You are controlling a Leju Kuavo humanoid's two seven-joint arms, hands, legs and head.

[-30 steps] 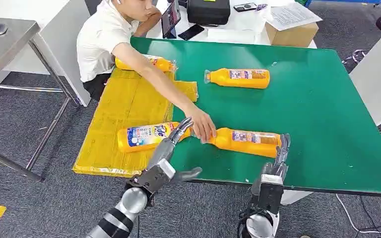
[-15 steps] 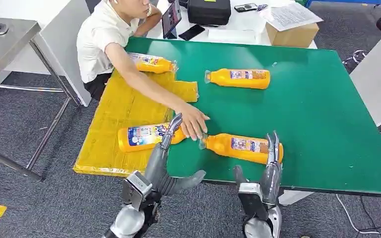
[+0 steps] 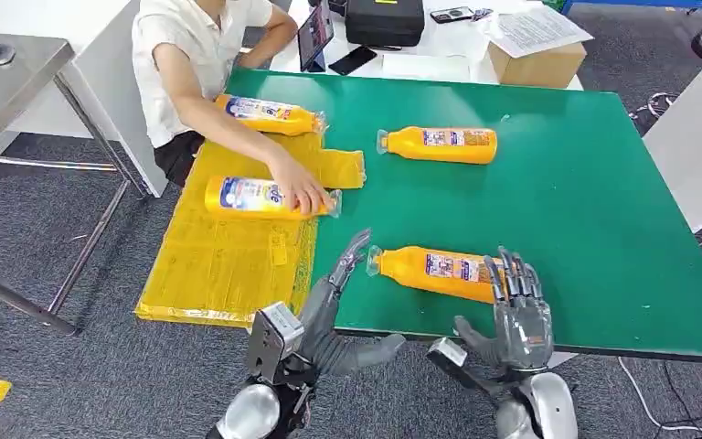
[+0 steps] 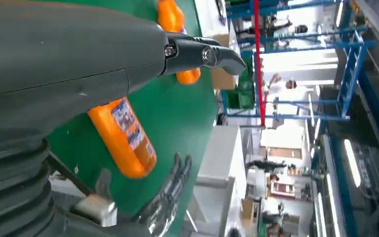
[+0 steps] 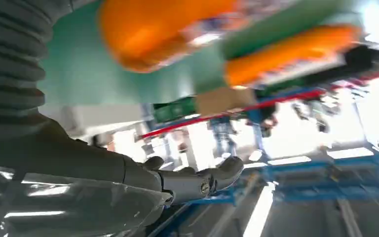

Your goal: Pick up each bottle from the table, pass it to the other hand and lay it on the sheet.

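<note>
Person's hand (image 3: pixel 303 194) moved bottle (image 3: pixel 265 197) up sheet (image 3: pixel 228 265); left hand (image 3: pixel 334 311), right hand (image 3: pixel 516 306) spread, empty.

Bright even head view, right wrist view motion-blurred, glaring backlight

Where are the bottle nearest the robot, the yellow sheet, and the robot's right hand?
Nearest orange bottle (image 3: pixel 439 271): head view, on its label.
Yellow sheet (image 3: pixel 224 265): head view, a bare part.
Right hand (image 3: pixel 516 306): head view, on the palm.
</note>
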